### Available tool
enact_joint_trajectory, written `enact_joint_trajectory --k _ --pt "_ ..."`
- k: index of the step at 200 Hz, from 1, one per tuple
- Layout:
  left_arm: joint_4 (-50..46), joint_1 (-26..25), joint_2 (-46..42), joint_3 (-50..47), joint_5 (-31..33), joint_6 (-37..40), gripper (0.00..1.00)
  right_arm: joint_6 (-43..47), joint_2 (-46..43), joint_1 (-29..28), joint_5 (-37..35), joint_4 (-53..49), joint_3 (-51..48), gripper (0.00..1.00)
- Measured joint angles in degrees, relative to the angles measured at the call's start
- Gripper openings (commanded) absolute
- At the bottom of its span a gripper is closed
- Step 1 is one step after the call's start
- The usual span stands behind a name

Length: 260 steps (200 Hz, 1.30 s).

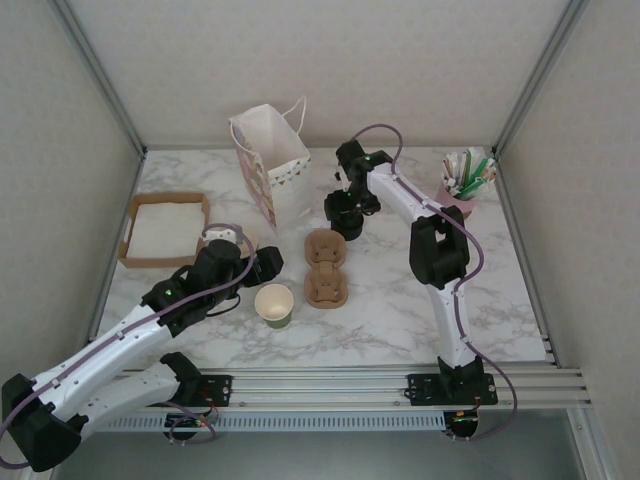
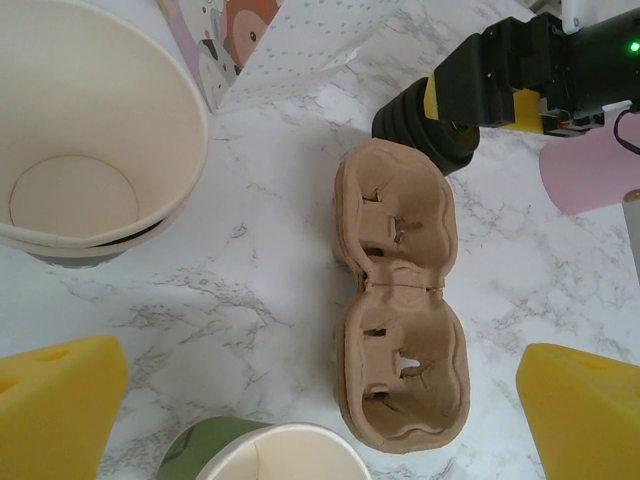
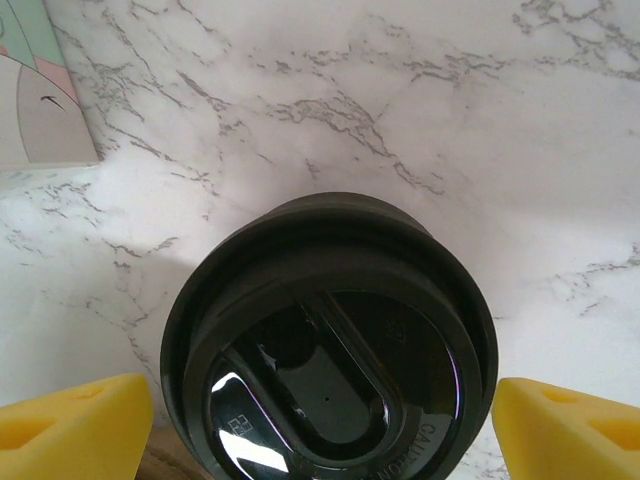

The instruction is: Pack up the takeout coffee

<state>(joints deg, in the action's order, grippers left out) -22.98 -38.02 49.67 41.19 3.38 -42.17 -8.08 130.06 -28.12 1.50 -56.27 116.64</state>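
- A stack of black cup (image 3: 330, 340) lids stands on the marble table (image 1: 400, 300), toward the far middle, just beside the paper bag (image 1: 268, 160). From the right wrist we see mostly its top lid. More lids are stacked beneath it.
- The right gripper (image 3: 320, 420) hangs directly over the lid. Its yellow fingers (image 3: 70, 415) are spread wide, one on each side and clear of the rim, and it holds nothing.
- We judge the step in hand to be the reach for a lid, since the grasp is not yet made.
- The next move calls for bringing the fingers down to the top lid's edge and closing on it. A squeeze too low could take more than one lid or tip the stack.
- After that we expect a level lift and a short carry to the open cup. The cardboard carrier (image 2: 400, 310) lies near the lids, toward us, with both pockets empty.
- The cup must drop straight into a pocket, because the inner tabs look likely to catch a tilted base.
- The left gripper (image 2: 318, 410) hovers high near the carrier with its fingers wide apart and nothing between them. It is placed to steady the carrier if needed.
- A stack of lidless cups (image 2: 80, 130) and a single open cup (image 1: 274, 305) sit close to the left gripper, and both should be left alone for now.
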Motion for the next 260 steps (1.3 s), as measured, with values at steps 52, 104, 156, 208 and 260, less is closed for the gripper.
enact_joint_trajectory --k 52,104,156,208,260 --pt "0.0 0.0 -0.5 -0.1 0.0 0.0 1.00 0.0 0.1 0.1 0.0 -0.1 0.0 0.87" --pt "0.0 0.4 -0.6 -0.1 0.0 0.0 1.00 0.0 0.2 0.1 0.0 -0.1 0.0 0.85" --pt "0.0 0.4 -0.6 -0.2 0.0 0.0 1.00 0.0 0.3 0.1 0.0 -0.1 0.0 0.81" --pt "0.0 0.4 -0.6 -0.2 0.0 0.0 1.00 0.0 0.3 0.1 0.0 -0.1 0.0 0.79" --pt "0.0 0.6 -0.6 -0.2 0.0 0.0 1.00 0.0 0.3 0.2 0.1 -0.1 0.0 0.77"
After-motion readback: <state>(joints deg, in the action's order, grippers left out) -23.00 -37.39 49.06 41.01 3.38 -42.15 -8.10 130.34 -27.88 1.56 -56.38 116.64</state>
